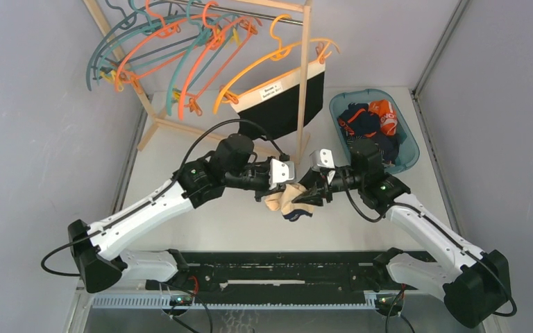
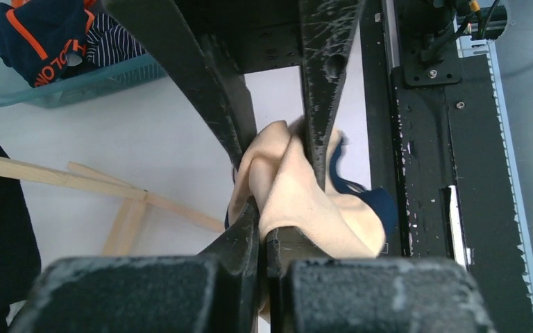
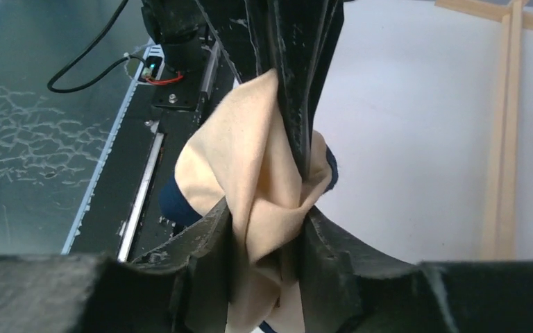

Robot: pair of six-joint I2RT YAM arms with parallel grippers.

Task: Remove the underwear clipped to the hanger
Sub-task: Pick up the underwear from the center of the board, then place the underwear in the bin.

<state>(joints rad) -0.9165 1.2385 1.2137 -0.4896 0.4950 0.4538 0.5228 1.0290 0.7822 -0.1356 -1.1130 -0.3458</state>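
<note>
A plain beige underwear with navy trim (image 1: 278,202) hangs between both grippers above the table's middle. My left gripper (image 1: 269,194) is shut on it; in the left wrist view (image 2: 264,223) the beige cloth (image 2: 305,201) bulges out of its closed fingers. My right gripper (image 1: 310,198) is shut on a bunch of the same cloth (image 3: 250,159), seen between its fingers (image 3: 267,232). A black underwear with a white labelled waistband (image 1: 283,111) hangs clipped to a yellow hanger (image 1: 271,62) on the rack.
A wooden rack (image 1: 304,83) with several bare orange and teal hangers (image 1: 180,48) stands at the back. A blue basket (image 1: 409,149) at the right holds navy underwear with orange trim (image 2: 35,41) and striped underwear (image 2: 111,45). The rack's base (image 2: 132,208) lies close behind the grippers.
</note>
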